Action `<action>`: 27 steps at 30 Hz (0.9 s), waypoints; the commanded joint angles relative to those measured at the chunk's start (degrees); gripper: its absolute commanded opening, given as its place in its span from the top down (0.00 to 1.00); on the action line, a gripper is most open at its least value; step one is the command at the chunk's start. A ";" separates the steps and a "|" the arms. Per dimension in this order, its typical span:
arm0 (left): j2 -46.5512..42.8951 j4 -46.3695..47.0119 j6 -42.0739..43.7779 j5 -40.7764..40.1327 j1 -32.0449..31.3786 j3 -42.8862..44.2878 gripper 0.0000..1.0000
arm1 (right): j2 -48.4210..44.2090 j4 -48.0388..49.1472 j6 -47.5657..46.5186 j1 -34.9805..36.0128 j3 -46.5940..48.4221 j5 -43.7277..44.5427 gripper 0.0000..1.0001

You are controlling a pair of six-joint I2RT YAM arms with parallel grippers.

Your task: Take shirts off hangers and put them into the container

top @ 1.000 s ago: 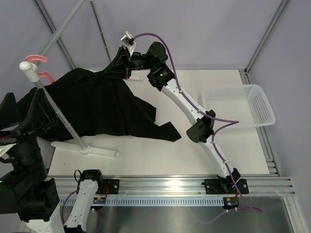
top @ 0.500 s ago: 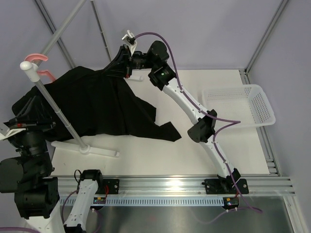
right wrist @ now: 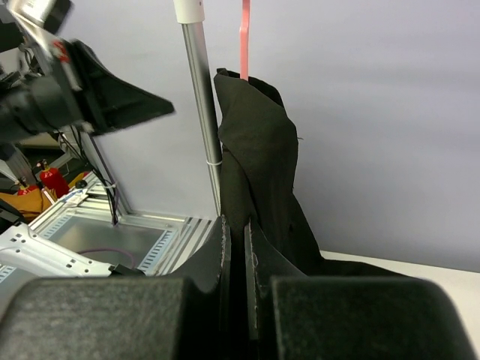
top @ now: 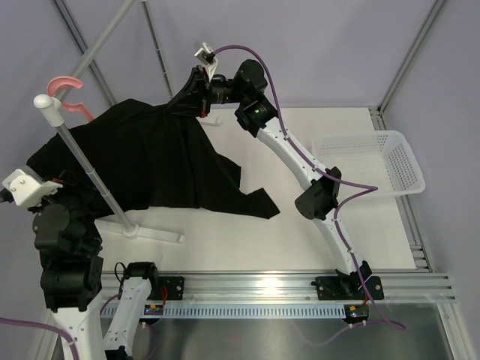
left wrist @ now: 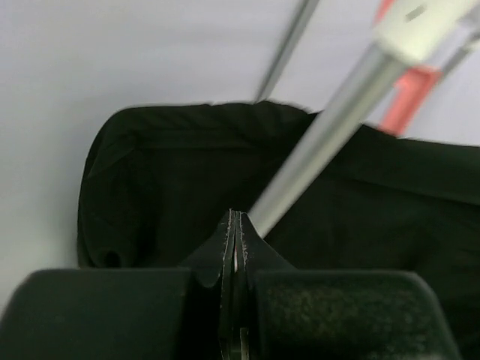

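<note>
The black shirt (top: 150, 157) hangs from the pink hanger (top: 66, 88) at the rack's top and spreads down onto the table. My right gripper (top: 182, 102) is shut on the shirt's upper far edge, holding it raised; black fabric (right wrist: 259, 150) runs between its fingertips (right wrist: 236, 225). My left gripper (left wrist: 236, 219) is shut with nothing seen between its jaws; it points at the shirt (left wrist: 172, 172) beside the rack pole (left wrist: 330, 135). In the top view the left gripper (top: 77, 196) sits at the shirt's lower left edge. The white basket (top: 360, 138) stands at the right.
The white rack pole (top: 86, 165) slants from its capped top (top: 45, 106) down to a foot bar (top: 142, 229) on the table. Grey frame struts cross behind. A metal rail runs along the near edge.
My left gripper has gone from wide open to shut, and its arm has come down toward the shirt's lower left. My right gripper has kept hold of the shirt's edge.
</note>
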 commanded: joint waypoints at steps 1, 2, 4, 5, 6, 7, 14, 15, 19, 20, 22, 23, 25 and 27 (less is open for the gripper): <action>0.99 5.05 -0.07 -9.16 0.06 -3.73 1.00 | -2.56 2.99 2.16 -0.21 0.53 -2.20 1.00; 1.08 5.33 0.10 -10.75 0.06 -4.18 1.00 | -2.56 2.81 1.73 -0.30 0.18 -2.29 1.00; 1.26 7.26 2.47 -13.82 0.06 -5.06 1.00 | -2.91 2.99 1.55 -0.30 -0.87 -2.38 1.00; 1.34 7.62 2.83 -14.80 0.06 -5.76 1.00 | -3.00 3.34 1.55 -0.39 -1.14 -2.56 1.00; 1.35 8.14 3.70 -15.59 0.06 -6.12 1.00 | -3.17 3.60 1.72 -0.39 -1.40 -2.65 1.00; 1.43 9.10 4.23 -16.64 0.06 -6.56 1.00 | -3.26 3.95 1.90 -0.30 -1.84 -2.73 1.00; 3.37 14.99 7.57 -19.21 -0.02 -10.77 1.00 | -3.61 4.66 1.90 -0.39 -4.38 -3.44 1.00; 3.45 15.96 7.58 -18.42 0.06 -12.17 1.00 | -3.70 4.48 1.72 -0.39 -4.48 -3.35 1.00; 4.33 19.92 8.54 -11.66 0.15 -15.26 1.00 | -3.79 2.73 0.15 -0.47 -4.30 -3.53 1.00; 4.68 19.84 7.93 -10.69 0.15 -15.35 1.00 | -3.79 2.46 -0.12 -0.47 -4.30 -3.53 1.00; 5.21 19.22 6.79 -5.45 1.03 -15.53 1.00 | -3.70 1.85 -0.74 -0.65 -4.30 -3.35 1.00; 5.47 19.31 6.18 -3.06 1.73 -15.35 1.00 | -3.62 1.93 -0.65 -0.91 -4.22 -3.35 1.00; 6.79 19.48 5.56 3.45 3.22 -15.09 1.00 | -2.92 1.50 -0.56 -1.09 -3.26 -3.52 1.00; 7.58 20.18 4.86 8.89 4.19 -15.17 1.00 | -2.65 1.40 -0.39 -1.53 -2.98 -3.53 1.00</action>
